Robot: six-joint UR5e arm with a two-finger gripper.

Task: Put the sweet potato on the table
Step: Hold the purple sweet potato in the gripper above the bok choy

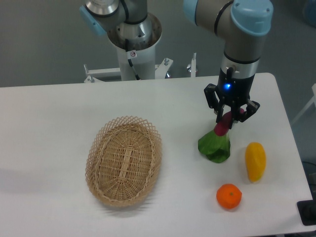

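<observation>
The sweet potato is a small magenta tuber hanging tilted between the fingers of my gripper, which is shut on its upper end. Its lower tip points down to the left, toward the green leafy vegetable. Whether the tip touches the leaves I cannot tell. The white table spreads under everything, and the gripper hovers above its right half.
An oval wicker basket sits left of centre. A yellow oblong fruit lies right of the green vegetable, and an orange sits near the front edge. The robot base stands behind the table's far edge.
</observation>
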